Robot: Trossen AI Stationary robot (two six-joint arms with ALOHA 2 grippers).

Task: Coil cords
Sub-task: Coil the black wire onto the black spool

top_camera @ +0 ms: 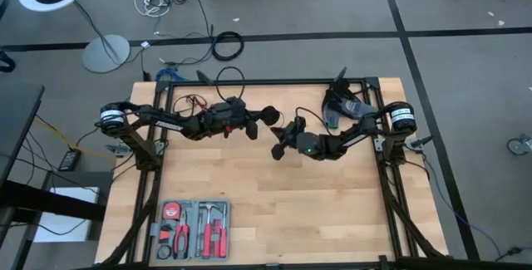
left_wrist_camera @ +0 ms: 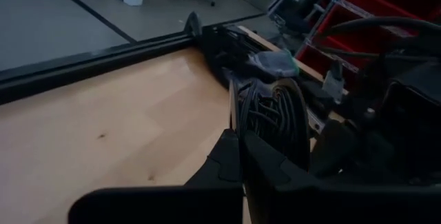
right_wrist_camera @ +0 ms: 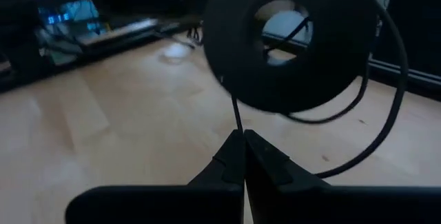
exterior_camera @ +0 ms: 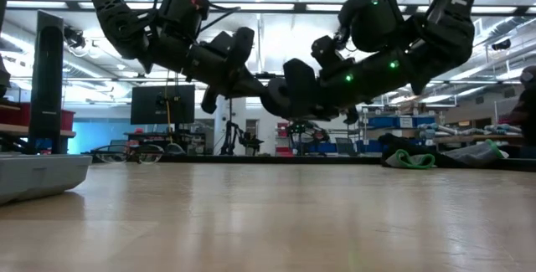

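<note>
The thin black cord is wound into a ring-shaped coil (right_wrist_camera: 289, 38), which shows edge-on in the left wrist view (left_wrist_camera: 275, 114) and hangs over the table's middle (top_camera: 270, 115). My left gripper (left_wrist_camera: 241, 140) is shut at the coil's rim. My right gripper (right_wrist_camera: 242, 136), just toward the near right of the coil (top_camera: 279, 141), is shut on a single strand that leads up to the coil. A loose loop of cord (right_wrist_camera: 386, 100) hangs beside the coil. Both grippers are well above the tabletop (exterior_camera: 268, 222). My left gripper pinches the coil's rim (left_wrist_camera: 233, 117) between its two shut fingers. It comes in nearly level from the table's left. The coil stands on edge beyond the fingertips, lifted clear of the table. My right gripper pinches one thin strand (right_wrist_camera: 236, 120) between its fingertips, close below the coil. It comes in nearly level from the table's right. The strand runs straight up from the fingers to the coil, clear of the table.
A grey tool tray (top_camera: 193, 228) with red-handled pliers lies at the near left. Dark bags and a green item (top_camera: 345, 104) sit at the far right corner. Black frame rails (top_camera: 158, 137) run along the table's sides. A thick black cable ring (top_camera: 227, 46) lies on the floor.
</note>
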